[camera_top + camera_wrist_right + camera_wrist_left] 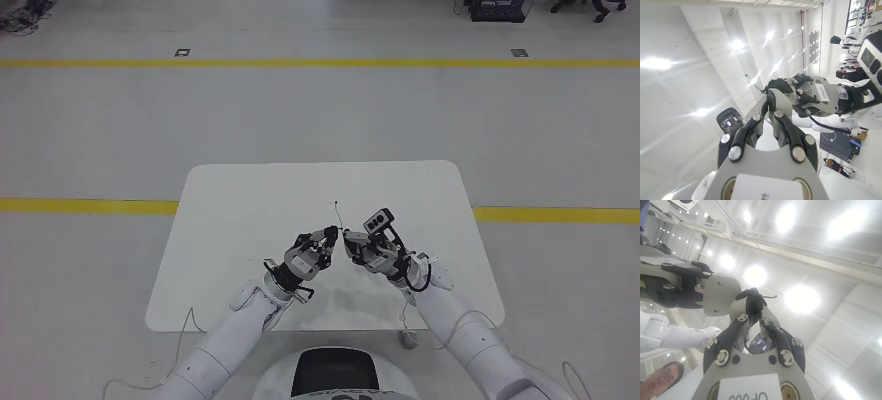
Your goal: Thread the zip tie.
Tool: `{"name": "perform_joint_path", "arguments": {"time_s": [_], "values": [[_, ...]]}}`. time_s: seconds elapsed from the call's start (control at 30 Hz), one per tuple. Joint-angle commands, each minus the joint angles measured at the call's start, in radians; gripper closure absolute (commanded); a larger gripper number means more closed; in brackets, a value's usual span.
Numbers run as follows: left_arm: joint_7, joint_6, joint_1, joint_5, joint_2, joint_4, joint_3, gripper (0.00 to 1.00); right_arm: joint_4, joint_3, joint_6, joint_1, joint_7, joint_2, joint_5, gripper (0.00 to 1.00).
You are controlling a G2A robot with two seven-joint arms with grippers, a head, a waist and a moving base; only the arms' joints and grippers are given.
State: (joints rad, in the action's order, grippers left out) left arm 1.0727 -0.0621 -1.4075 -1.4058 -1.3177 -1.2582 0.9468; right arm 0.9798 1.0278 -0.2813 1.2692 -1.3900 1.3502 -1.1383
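Both grippers meet fingertip to fingertip above the near middle of the white table (300,190). A thin black zip tie (338,214) rises from between them, its free end pointing away from the robot. My left gripper (327,238) is shut on the zip tie (770,297), and dark wrapping covers its tips (755,306). My right gripper (350,243) is shut on the same tie, its ribbed pads (770,102) pressed together. In the right wrist view the tie's tail (755,86) sticks out past the left gripper (779,84). The tie's head is hidden between the fingertips.
The table's bare top lies all around the grippers, with rounded corners. Grey floor with yellow lines (320,63) lies beyond it. A white cable (405,322) hangs off the near edge by the right arm.
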Motion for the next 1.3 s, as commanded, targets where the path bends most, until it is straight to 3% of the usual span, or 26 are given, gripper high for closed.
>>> {"name": "perform_joint_path", "arguments": {"time_s": [0.0,1.27], "values": [[0.000,0.000,0.000,0.001,0.000,0.001,0.001,1.00,0.000,0.002,-0.001,0.001,0.000,0.000,0.002,1.00],[0.000,-0.004,-0.002,0.007,-0.003,0.003,0.005,1.00,0.002,0.049,0.002,0.032,0.000,-0.012,0.032,1.00]]}}
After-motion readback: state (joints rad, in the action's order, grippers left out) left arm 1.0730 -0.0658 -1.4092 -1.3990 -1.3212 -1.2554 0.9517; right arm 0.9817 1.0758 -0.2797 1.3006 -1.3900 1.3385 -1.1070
